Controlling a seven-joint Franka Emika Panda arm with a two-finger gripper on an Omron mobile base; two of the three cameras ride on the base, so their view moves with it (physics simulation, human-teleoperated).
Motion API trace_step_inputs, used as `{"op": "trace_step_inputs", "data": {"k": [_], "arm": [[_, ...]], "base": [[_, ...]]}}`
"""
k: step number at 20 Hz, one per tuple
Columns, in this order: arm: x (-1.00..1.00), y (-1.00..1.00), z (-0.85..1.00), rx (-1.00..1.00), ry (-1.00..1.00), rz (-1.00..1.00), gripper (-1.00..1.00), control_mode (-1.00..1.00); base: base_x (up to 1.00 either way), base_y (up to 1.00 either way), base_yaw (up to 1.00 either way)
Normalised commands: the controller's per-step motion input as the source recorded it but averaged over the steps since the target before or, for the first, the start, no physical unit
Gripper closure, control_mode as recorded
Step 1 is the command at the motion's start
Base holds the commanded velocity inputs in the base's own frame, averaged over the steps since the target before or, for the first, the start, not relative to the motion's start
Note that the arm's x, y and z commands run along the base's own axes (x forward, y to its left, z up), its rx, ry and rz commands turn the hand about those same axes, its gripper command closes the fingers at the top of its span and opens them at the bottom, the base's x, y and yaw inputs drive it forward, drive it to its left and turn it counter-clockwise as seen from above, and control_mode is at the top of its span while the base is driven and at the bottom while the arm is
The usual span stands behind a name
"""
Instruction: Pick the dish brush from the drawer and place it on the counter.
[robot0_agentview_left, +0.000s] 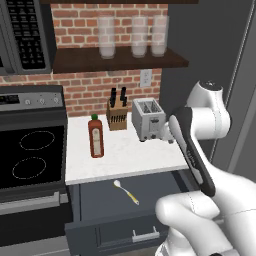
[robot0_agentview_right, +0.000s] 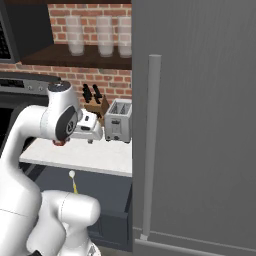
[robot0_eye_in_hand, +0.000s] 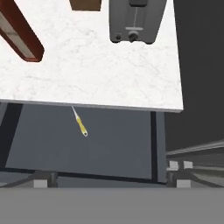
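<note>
1. While the wide, shallow dark-grey drawer (robot0_agentview_left: 100, 200) stands pulled out below me, my claw (robot0_eye_in_hand: 109, 180) hangs high above it, released and spread wide, with nothing between the fingers (robot0_eye_in_hand: 43, 180).
2. The dish brush (robot0_agentview_left: 126, 192), a small slender utensil with a yellow handle and whitish rounded head, lies flat on the drawer floor. It sits towards the back, its head near the edge of the white, lightly speckled counter (robot0_agentview_left: 125, 155). In the hand view the head end seems tucked just under that counter lip.
3. Judgement: the step in hand is the approach, and nothing of the pick is done yet.
4. To do it well, I would shift sideways until the yellow handle sits midway between my fingers, and turn my wrist so they close across the handle, not along it.
5. I would aim for the handle's free end, away from the counter overhang, so my hand does not strike the slab on the way down.
6. The brush is thin and lies low, so my fingertips must reach almost to the drawer floor before closing.
7. For the placement, the open patch between the tall red sauce bottle (robot0_agentview_left: 96, 136) and the silver boxy toaster (robot0_agentview_left: 148, 119) looks suitable. The wooden knife block (robot0_agentview_left: 116, 114) stands behind it.
</note>
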Motion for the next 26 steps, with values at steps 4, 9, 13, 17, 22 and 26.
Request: {"op": "trace_step_inputs", "data": {"k": [4, 9, 13, 17, 22, 26], "arm": [[0.0, 0.0, 0.0, 0.0, 0.0, 0.0, -1.0, -1.0], [0.0, 0.0, 0.0, 0.0, 0.0, 0.0, -1.0, -1.0], [0.0, 0.0, 0.0, 0.0, 0.0, 0.0, -1.0, -1.0], [-0.08, 0.0, 0.0, 0.0, 0.0, 0.0, -1.0, -1.0], [-0.41, 0.26, -0.01, 0.0, 0.0, 0.0, -1.0, -1.0], [-0.62, 0.93, -0.13, 0.02, 0.0, -0.06, -1.0, -1.0]], "base": [[0.0, 0.0, 0.0], [0.0, 0.0, 0.0], [0.0, 0.0, 0.0], [0.0, 0.0, 0.0], [0.0, 0.0, 0.0], [0.0, 0.0, 0.0]]}}
